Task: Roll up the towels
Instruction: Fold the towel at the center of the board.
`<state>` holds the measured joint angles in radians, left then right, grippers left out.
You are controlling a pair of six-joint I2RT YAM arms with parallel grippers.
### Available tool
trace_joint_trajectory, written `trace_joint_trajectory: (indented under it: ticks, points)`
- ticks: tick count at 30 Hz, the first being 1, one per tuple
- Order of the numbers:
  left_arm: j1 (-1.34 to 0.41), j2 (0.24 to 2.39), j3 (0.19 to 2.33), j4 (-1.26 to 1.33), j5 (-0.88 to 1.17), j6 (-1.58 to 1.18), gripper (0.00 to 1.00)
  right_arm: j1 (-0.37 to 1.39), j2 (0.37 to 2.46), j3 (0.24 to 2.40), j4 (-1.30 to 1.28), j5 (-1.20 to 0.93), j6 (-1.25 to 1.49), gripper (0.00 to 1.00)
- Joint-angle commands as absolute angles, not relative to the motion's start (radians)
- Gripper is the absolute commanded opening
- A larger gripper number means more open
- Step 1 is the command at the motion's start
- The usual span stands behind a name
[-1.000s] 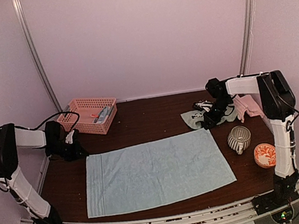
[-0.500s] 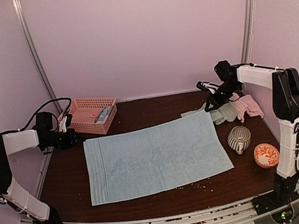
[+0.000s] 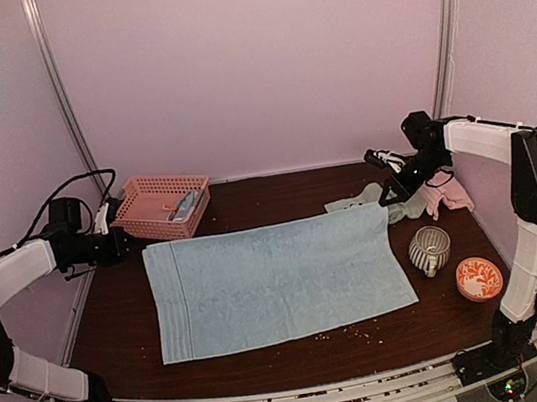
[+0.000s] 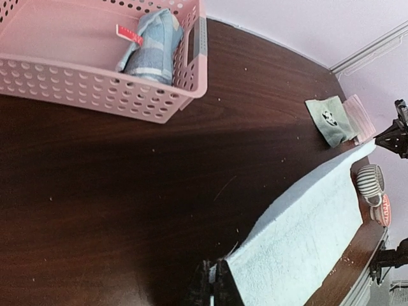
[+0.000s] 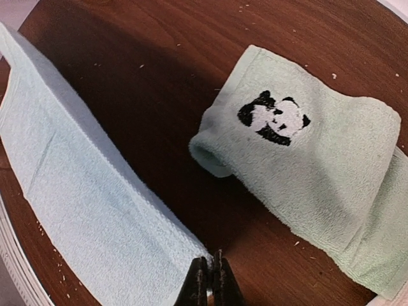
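From above, a dark brown wooden tabletop (image 3: 302, 358) speckled with pale crumbs sits inside plain lilac walls (image 3: 258, 61), with metal rails along the near edge. A light blue towel (image 3: 280, 280) lies spread open across the middle, with its long sides running left to right. The left fingers (image 3: 139, 247) are at its far left corner and the right fingers (image 3: 387, 199) at its far right corner. A pink perforated basket (image 3: 151, 193) stands behind the left corner. Beside the right corner lie a sage green towel (image 3: 411, 206) and a pink towel (image 3: 446, 193), with a striped mug (image 3: 429, 250) and an orange patterned bowl (image 3: 478, 278) nearer the front. The left wrist camera shows the left fingers pinched shut on the towel's corner. The far edge runs from there, raised off the wood, towards the other arm. In the basket rests a rolled light blue towel (image 4: 150, 48) with a red tag. The right wrist camera shows the right fingers clamped shut on the opposite corner, with the blue terry edge lifted above its shadow. Just beside it, not touching, the sage green towel lies folded with a black-and-white panda mark (image 5: 274, 118) facing up.
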<state>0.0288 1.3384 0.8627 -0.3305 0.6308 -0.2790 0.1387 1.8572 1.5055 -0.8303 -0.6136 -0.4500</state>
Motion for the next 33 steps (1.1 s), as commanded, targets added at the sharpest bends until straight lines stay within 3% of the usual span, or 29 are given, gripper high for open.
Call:
trace_joint_trajectory:
  ticks: [1, 13, 33]
  points:
    - [0.027, 1.290, 0.828, -0.425, 0.649, -0.296, 0.00, 0.130, 1.788, 1.428, -0.872, -0.714, -0.546, 0.00]
    - [0.028, 1.254, 0.818, -0.726, 0.625, -0.278, 0.00, 0.130, 1.735, 1.287, -1.089, -0.737, -0.868, 0.00]
    - [-0.016, 1.332, 0.789, -0.818, 0.509, -0.259, 0.00, 0.144, 1.676, 1.134, -1.163, -0.676, -1.045, 0.00]
